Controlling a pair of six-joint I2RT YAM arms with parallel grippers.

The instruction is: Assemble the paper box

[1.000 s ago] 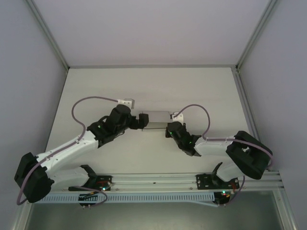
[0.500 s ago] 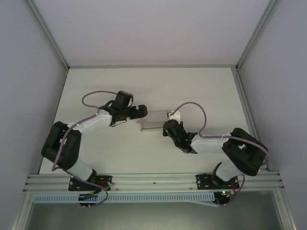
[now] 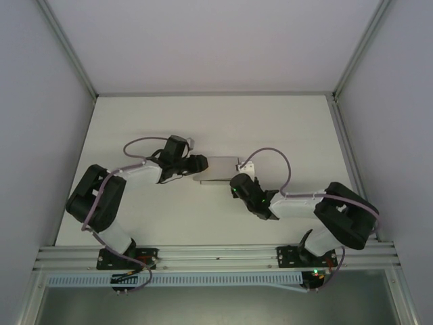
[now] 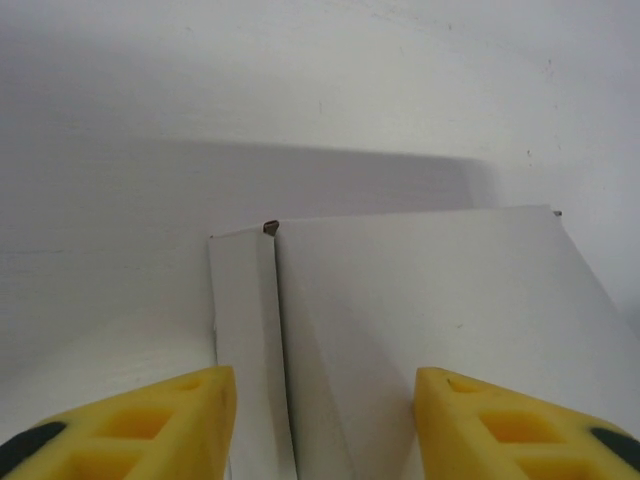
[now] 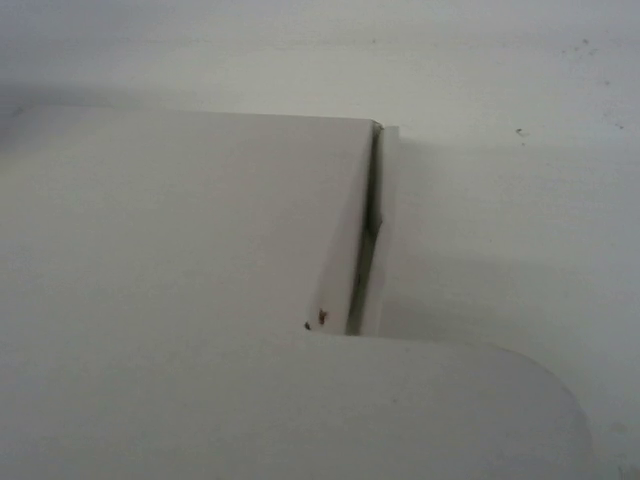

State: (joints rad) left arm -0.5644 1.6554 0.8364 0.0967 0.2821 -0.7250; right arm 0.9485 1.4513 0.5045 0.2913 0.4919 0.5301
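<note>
The paper box is a low white-grey card shape lying mid-table between my two grippers. My left gripper is at its left end. In the left wrist view the gripper is part open, its yellow fingers on either side of the box's top panel, with a narrow side flap at the left. My right gripper sits at the box's near right corner. The right wrist view looks onto the box and a rounded flap that hides the fingers.
The white table is walled by grey panels with metal posts at the back corners. An aluminium rail carrying both arm bases runs along the near edge. Purple cables loop above each wrist.
The left arm has folded back, its elbow now raised at the left, and its gripper has closed in on the box's left end. The box, tipped up half a second ago, lies flatter.
</note>
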